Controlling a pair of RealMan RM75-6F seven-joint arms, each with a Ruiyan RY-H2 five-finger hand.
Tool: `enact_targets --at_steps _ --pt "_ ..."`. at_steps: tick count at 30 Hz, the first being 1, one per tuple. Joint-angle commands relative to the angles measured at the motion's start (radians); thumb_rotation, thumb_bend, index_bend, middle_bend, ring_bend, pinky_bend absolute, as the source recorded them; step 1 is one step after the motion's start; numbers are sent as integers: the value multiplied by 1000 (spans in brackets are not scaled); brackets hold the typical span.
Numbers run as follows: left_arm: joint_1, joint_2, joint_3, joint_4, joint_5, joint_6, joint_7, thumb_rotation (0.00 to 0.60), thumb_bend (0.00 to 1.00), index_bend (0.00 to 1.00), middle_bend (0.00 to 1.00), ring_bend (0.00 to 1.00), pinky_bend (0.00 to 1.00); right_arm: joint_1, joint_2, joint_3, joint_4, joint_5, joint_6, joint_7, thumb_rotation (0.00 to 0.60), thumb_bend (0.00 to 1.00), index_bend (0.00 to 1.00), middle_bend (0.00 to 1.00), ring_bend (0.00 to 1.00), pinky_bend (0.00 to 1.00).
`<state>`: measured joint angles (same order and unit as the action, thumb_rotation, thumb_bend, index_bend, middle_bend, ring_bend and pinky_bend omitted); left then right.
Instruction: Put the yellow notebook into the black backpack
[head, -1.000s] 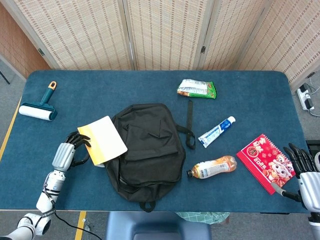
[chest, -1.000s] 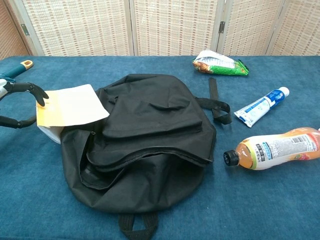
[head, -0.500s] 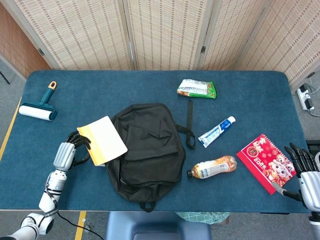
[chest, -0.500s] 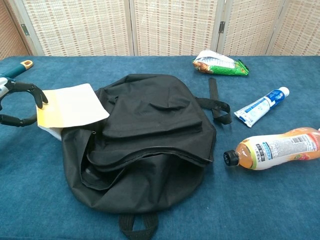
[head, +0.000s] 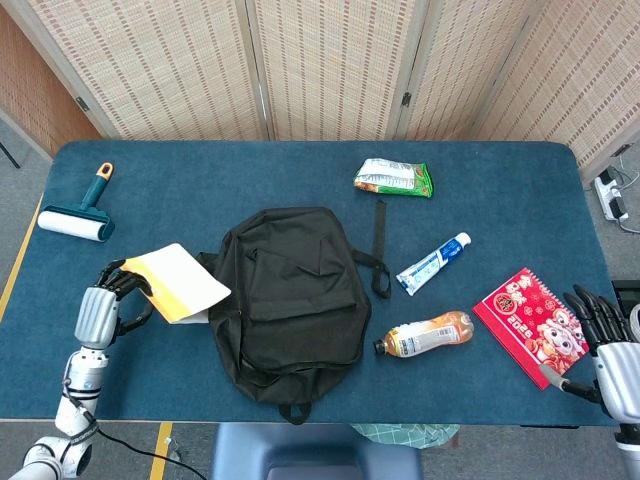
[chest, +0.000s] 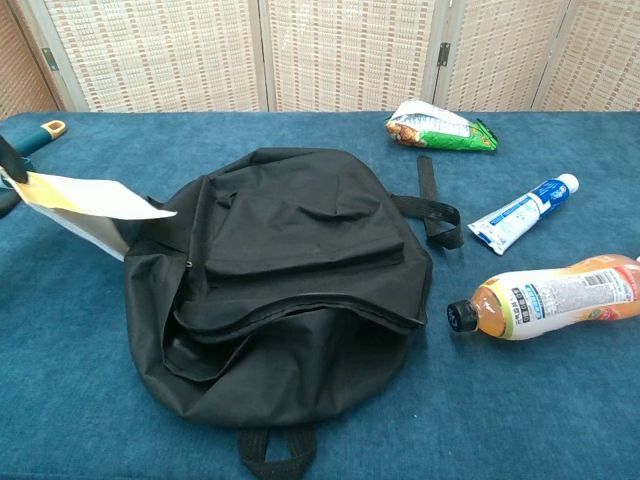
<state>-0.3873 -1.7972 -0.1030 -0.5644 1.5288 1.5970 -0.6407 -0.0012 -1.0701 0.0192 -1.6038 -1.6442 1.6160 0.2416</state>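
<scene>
The yellow notebook (head: 178, 284) is held tilted at the black backpack's left side, its pale cover up; in the chest view the notebook (chest: 85, 200) shows nearly edge-on. My left hand (head: 108, 296) grips its left edge; only a fingertip shows at the chest view's left border. The black backpack (head: 290, 300) lies flat mid-table, and its opening (chest: 300, 312) gapes toward the front in the chest view. My right hand (head: 605, 335) rests at the table's right front edge, fingers spread, holding nothing, beside the red calendar (head: 530, 325).
A lint roller (head: 78, 213) lies far left. A snack bag (head: 393, 177), a toothpaste tube (head: 433, 262) and a drink bottle (head: 425, 334) lie right of the backpack. A loose strap (head: 380, 262) stretches beside the backpack.
My left hand has pulled the notebook to the left and tipped it flatter. The right hand has barely moved.
</scene>
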Motion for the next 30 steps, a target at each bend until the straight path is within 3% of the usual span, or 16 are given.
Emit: enact_targets --at_steps 1,8,15,23,30 --pt "19 31 -6 -21 2 39 24 600 502 703 563 437 234 9 1 -5 -8 -14 -11 -10 600 92 0 52 57 43" --pt "41 72 -9 -50 28 153 110 600 503 717 604 472 256 54 -4 -21 -38 -60 -71 -24 600 97 0 59 69 43" --pt "36 102 -2 -95 74 244 176 600 502 728 624 487 261 142 -6 -21 -115 -107 -185 -84 600 187 27 77 77 43" --pt "18 144 18 -194 138 297 256 600 501 729 624 487 261 327 -40 20 -231 -74 -459 -176 600 187 161 107 86 43" --pt "12 178 34 -266 173 301 316 600 500 729 624 487 260 459 -162 59 -221 23 -648 -242 600 185 195 126 105 43"
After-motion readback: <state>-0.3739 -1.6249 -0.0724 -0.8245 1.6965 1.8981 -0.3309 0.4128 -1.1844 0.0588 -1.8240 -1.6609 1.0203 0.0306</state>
